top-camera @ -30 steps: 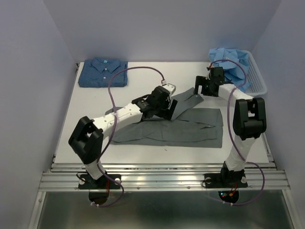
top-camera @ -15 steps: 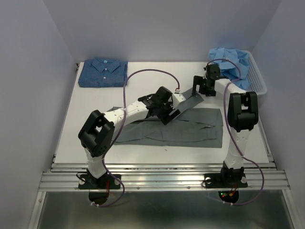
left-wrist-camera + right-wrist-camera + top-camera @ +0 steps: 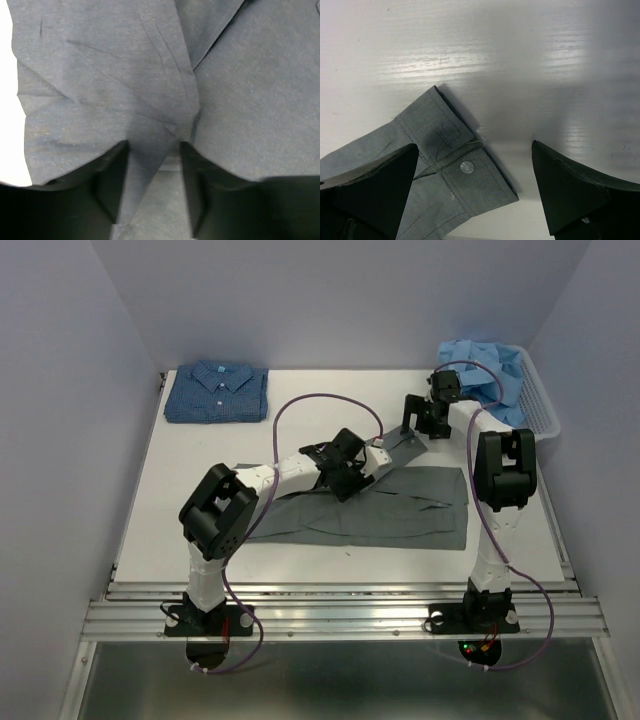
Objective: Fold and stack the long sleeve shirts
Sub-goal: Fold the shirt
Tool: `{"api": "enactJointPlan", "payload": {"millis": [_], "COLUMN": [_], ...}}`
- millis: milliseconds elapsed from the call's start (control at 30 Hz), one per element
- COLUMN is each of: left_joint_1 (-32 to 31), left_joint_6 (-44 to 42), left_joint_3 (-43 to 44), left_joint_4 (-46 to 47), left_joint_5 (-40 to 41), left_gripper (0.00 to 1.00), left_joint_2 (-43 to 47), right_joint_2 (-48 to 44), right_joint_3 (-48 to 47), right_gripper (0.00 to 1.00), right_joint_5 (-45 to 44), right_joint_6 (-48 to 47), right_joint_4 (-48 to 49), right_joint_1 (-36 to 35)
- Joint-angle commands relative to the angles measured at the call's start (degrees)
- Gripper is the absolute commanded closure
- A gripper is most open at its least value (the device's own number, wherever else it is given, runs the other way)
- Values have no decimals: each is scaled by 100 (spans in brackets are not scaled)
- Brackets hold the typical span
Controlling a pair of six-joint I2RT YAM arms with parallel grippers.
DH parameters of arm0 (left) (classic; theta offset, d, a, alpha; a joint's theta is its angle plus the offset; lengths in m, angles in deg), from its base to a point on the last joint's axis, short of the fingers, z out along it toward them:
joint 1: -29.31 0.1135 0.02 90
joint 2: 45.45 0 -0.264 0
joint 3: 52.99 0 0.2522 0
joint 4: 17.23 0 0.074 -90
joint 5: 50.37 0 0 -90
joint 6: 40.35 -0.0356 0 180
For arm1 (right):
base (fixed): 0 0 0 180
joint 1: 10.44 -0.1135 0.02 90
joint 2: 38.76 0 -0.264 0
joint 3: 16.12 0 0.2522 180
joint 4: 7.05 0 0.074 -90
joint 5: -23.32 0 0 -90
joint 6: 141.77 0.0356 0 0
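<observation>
- Grey shirt (image 3: 400,505): you have it lying flat on the table (image 3: 200,480).
- Left gripper (image 3: 152,185): straddles a raised fold of the grey shirt; you cannot tell whether it pinches.
- Right gripper (image 3: 475,150): spread wide over the grey shirt's cuff (image 3: 455,150).

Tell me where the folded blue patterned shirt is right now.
In the top view, the blue patterned shirt lies at the far left corner of the table, well apart from the grey shirt spread mid-table.

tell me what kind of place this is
Probably a robot lab test booth: plain walls box in a white table, two arms bolted to a metal rail, a grey shirt spread out.
</observation>
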Motion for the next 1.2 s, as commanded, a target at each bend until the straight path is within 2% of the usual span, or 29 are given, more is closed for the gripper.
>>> {"api": "enactJointPlan", "payload": {"millis": [0, 33, 133, 200, 300, 333, 433, 500, 567, 600, 867, 1167], "left_joint_1": [-8, -8, 53, 71, 71, 71, 71, 71, 71, 71, 71, 53], "left_joint_6": [15, 42, 217, 244, 235, 227, 218, 244, 314, 315, 621, 1026], "left_joint_3": [62, 140, 202, 229, 168, 141, 141, 150, 167, 176, -34, -684], "left_joint_4": [202, 245, 386, 360, 378, 386, 351, 343, 334, 325, 570, 843], "left_joint_5": [127, 275, 199, 58, 74, 162, 206, 233, 294, 303, 373, 128], "left_gripper": [53, 65, 79, 81, 91, 95, 100, 100, 100, 100, 100, 100], "left_joint_2": [148, 139, 191, 278, 420, 455, 508, 525, 534, 543, 973, 1667], "right_joint_2": [179, 206, 250, 294, 294, 294, 259, 180, 92, 48, -1093, -2482], "right_joint_3": [-202, -202, -211, -237, -272, -272, -281, -281, -237, -220, 167, 527], "right_gripper": [0, 0, 7, 14, 33, 47, 75, 83, 97, 99, 99, 99], "right_joint_5": [219, 263, 412, 448, 571, 623, 676, 668, 606, 554, -95, -764], "right_joint_6": [78, 78, 87, 113, 131, 157, 175, 157, 105, 87, 51, 227], "right_joint_4": [-107, -107, -107, -142, -195, -195, -230, -257, -231, -231, 68, -818], "right_joint_1": [27, 27, 27, 27, 27, 27, 27, 27, 27, 27, 27, 27]}}
